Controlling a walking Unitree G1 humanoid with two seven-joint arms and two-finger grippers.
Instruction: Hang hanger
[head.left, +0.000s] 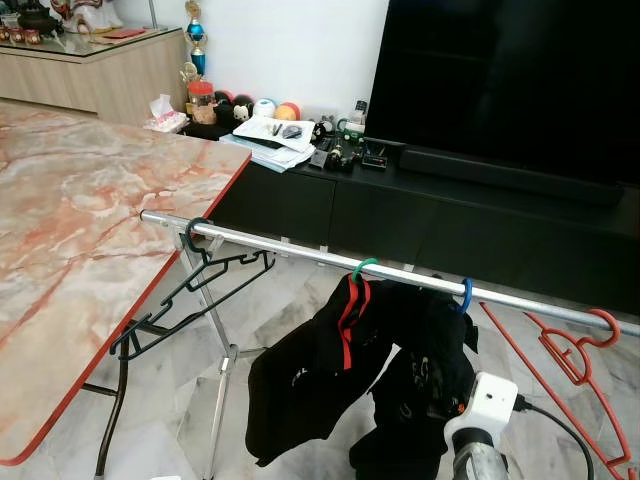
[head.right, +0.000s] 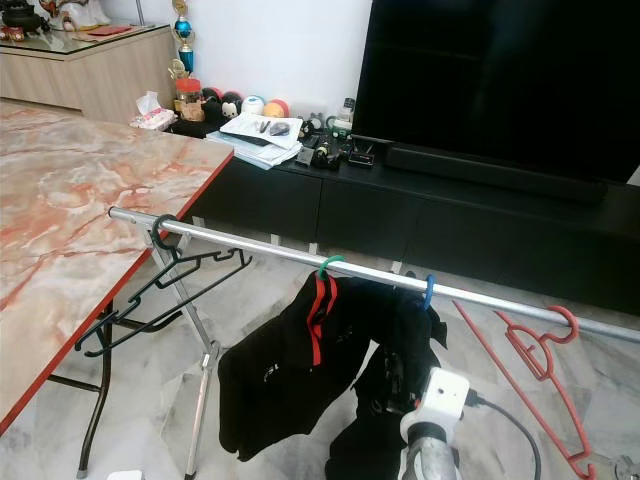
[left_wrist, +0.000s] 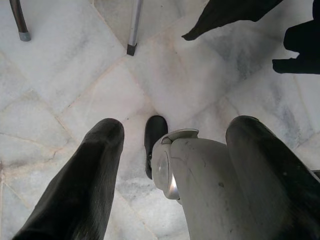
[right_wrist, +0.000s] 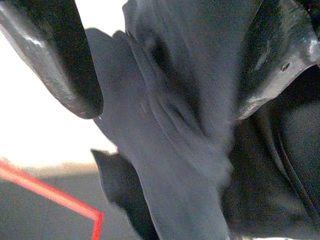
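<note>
A silver rail (head.left: 290, 247) runs from the table's edge down to the right. An empty black hanger (head.left: 205, 278) hangs near its left end. A green-hooked hanger (head.left: 362, 270) and a blue-hooked hanger (head.left: 466, 296) carry black garments (head.left: 320, 375) at the middle. An empty red hanger (head.left: 578, 348) hangs at the right end. My right arm's white wrist (head.left: 492, 405) rises at the right side of the clothes. In the right wrist view my right gripper (right_wrist: 165, 107) is open, with black cloth close up between its fingers (right_wrist: 60, 60). My left gripper (left_wrist: 177, 125) hangs open over the floor.
A marble table (head.left: 80, 230) with a red edge stands at the left, against the rail's end. The rack's leg (head.left: 225, 370) stands on the pale tiled floor. Behind the rail are a low black cabinet (head.left: 400, 215) with clutter and a large dark TV (head.left: 520, 80).
</note>
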